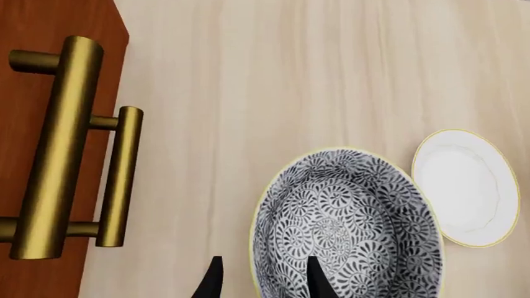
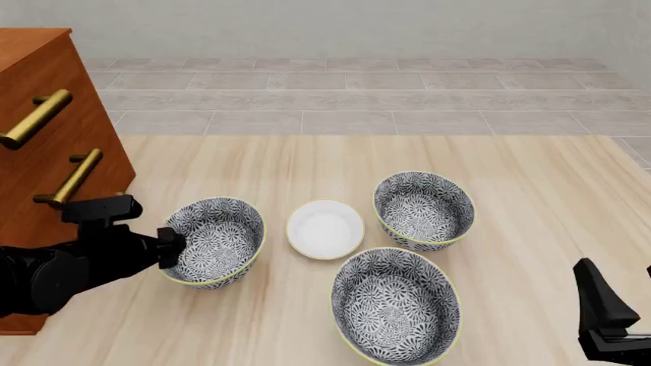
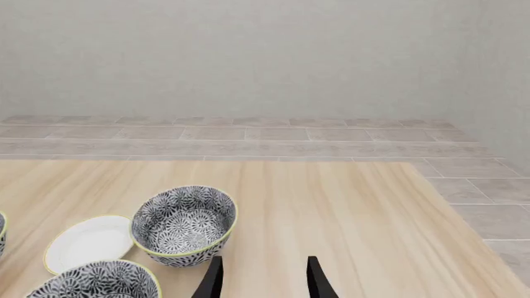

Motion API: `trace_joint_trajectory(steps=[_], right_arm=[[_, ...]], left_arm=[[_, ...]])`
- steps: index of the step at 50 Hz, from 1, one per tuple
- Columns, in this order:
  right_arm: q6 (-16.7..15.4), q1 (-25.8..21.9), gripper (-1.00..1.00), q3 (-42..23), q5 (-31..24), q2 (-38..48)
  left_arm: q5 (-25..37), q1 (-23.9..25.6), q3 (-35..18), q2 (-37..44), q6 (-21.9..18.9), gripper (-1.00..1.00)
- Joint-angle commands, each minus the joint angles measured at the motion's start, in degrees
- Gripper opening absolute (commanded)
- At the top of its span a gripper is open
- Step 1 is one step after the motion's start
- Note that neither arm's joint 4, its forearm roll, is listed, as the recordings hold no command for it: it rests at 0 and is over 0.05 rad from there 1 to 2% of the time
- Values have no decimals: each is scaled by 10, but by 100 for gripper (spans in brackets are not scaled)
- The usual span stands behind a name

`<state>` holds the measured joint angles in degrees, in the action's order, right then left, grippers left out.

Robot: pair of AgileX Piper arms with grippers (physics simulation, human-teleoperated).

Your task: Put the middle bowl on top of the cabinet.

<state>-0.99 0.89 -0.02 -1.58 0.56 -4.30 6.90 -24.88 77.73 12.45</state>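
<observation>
Three patterned bowls stand on the table. The left bowl (image 2: 213, 242) lies between the other two in depth, so I take it as the middle bowl (image 1: 348, 230). My left gripper (image 2: 171, 248) is open at its left rim. In the left wrist view the left gripper (image 1: 267, 285) straddles that rim, one finger inside the bowl and one outside. The cabinet (image 2: 51, 84) rises just left of this arm, its brass handles (image 1: 62, 149) close by. My right gripper (image 2: 615, 309) hovers open at the front right with nothing between the fingers (image 3: 265, 279).
A small white dish (image 2: 325, 229) sits between the bowls. Another patterned bowl (image 2: 424, 208) is at the back right and a third (image 2: 397, 305) at the front centre. Beyond the table's far edge lie a tiled floor and a wall.
</observation>
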Motion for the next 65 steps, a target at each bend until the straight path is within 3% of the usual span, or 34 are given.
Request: trace_joint_trajectory(steps=[1, 57, 58, 65], right_arm=[[0, 1, 100, 0, -3, -2], [0, 1, 100, 0, -2, -2], [0, 1, 100, 0, -2, -2], [0, 1, 100, 0, -2, -2]], left_arm=[[-13, 2, 3, 16, 2, 100], [-68, 8, 16, 72, 8, 100], [-69, 8, 17, 72, 7, -100], [-65, 4, 18, 62, 4, -100]])
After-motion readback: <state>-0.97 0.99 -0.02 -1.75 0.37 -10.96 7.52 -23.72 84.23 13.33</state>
